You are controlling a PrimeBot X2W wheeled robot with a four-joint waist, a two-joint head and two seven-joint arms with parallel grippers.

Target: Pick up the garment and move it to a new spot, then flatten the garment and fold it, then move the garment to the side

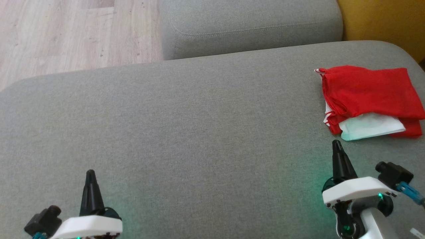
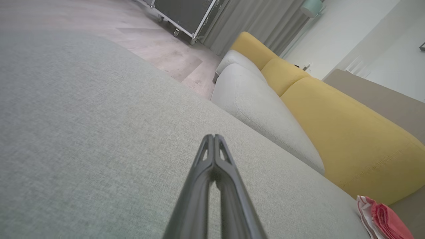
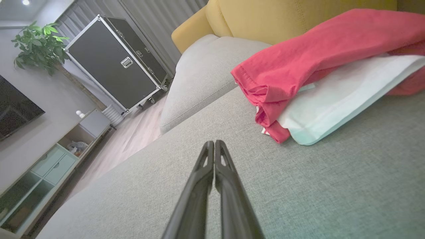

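I see the garment [image 1: 365, 89] — red over white, folded — lying at the right end of the grey sofa seat [image 1: 199, 132], near the yellow backrest [image 1: 382, 20]. My right gripper [image 1: 336, 143] hovers just short of it, jaws closed on nothing; my left gripper [image 1: 90, 173] likewise, well apart.

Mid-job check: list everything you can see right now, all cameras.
garment: one, red and white, folded, right end of the seat
seat: one, grey, before the robot
cushion: one, grey, beyond the seat
backrest: one, yellow, alongside seat and cushion
floor: one, pale wood, left of the cushion
case: one, black, wheeled, on the floor
curtains: one run, grey, behind the case
plant: one, green, beside the case
cabinet: one, pale green, along the wall
left jaws: one pair, dark, shut, above the seat, near left
right jaws: one pair, dark, shut, just short of the garment
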